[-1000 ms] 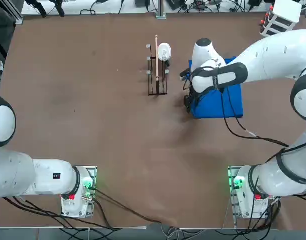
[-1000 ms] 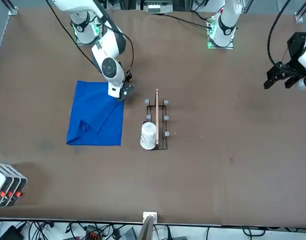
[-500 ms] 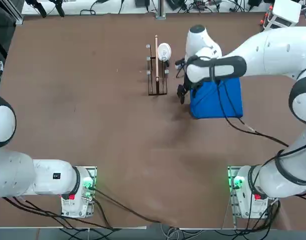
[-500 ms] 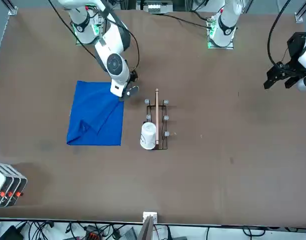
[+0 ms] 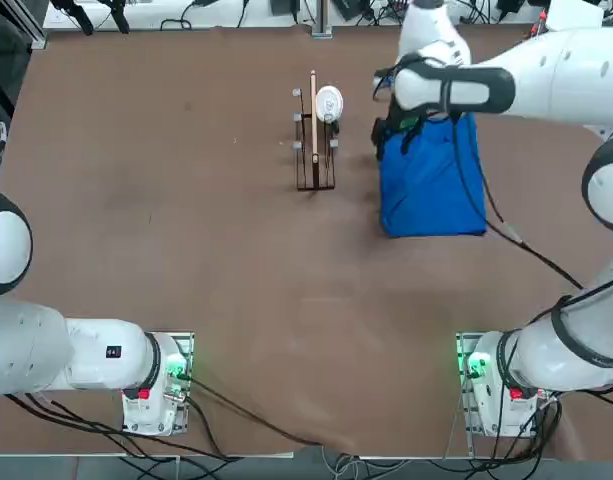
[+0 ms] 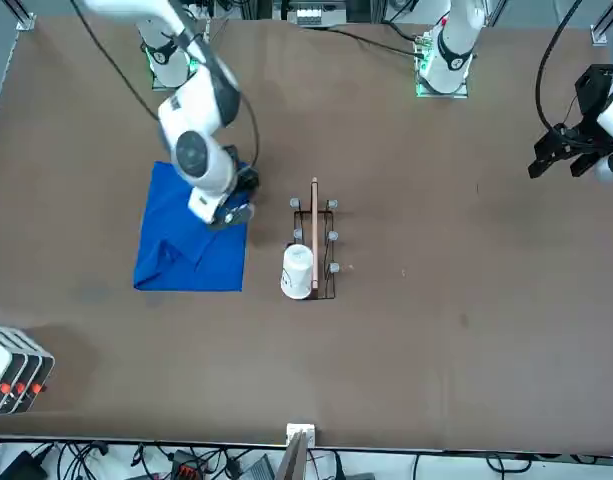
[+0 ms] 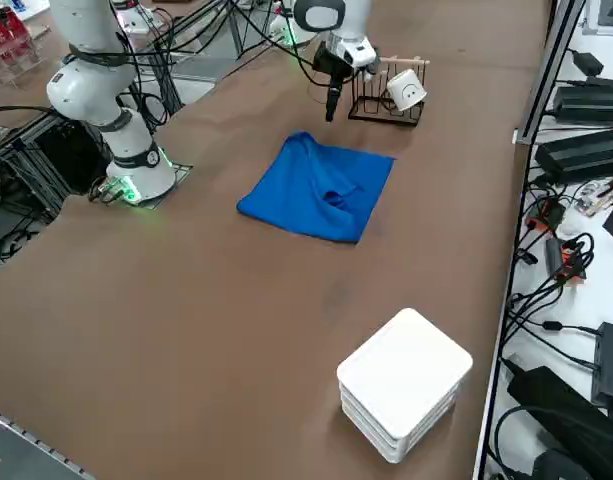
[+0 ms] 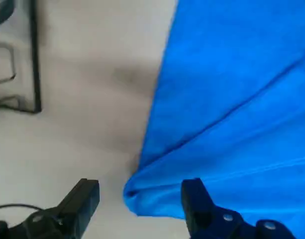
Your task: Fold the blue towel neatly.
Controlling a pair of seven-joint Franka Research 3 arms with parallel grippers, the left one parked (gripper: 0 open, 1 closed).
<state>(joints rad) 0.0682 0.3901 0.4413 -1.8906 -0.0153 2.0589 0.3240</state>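
Note:
The blue towel (image 5: 433, 190) lies flat on the brown table in a folded rectangle, with a rumpled ridge across its top layer (image 7: 331, 195). My right gripper (image 5: 383, 140) hangs raised over the towel's edge on the rack side, near its far corner. It is open and holds nothing. In the right wrist view the two fingers (image 8: 85, 196) stand wide apart. Between them, lower down, lies a doubled corner of the blue towel (image 8: 232, 99). The front view has the gripper (image 6: 231, 210) above the blue towel (image 6: 181, 250).
A small wire rack (image 5: 314, 150) holding a white cup (image 5: 329, 102) stands just left of the towel. A stack of white boxes (image 7: 404, 382) sits near the table's right edge. Cables trail from the right arm over the towel.
My right gripper has risen, moving from the towel's near corner on the rack side toward its far end. Its fingers opened a little wider. The towel stayed put.

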